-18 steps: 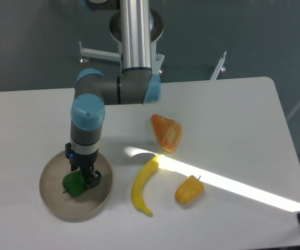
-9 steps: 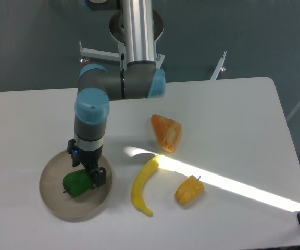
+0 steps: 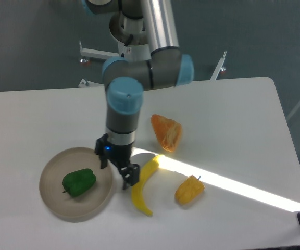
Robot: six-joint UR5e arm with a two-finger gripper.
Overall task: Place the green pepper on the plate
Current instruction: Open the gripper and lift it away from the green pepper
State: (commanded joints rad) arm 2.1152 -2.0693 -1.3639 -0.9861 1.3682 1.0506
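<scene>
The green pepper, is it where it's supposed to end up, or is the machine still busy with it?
It looks done: the green pepper lies on the plate by itself. The end effector holds nothing and is off to the plate's right, beside the yellow banana. Nothing obvious is left except pulling the arm clear.

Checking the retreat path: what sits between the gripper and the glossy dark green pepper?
Only the beige plate: its bare floor and right rim separate the green pepper from the gripper, in the fixed camera view.
</scene>
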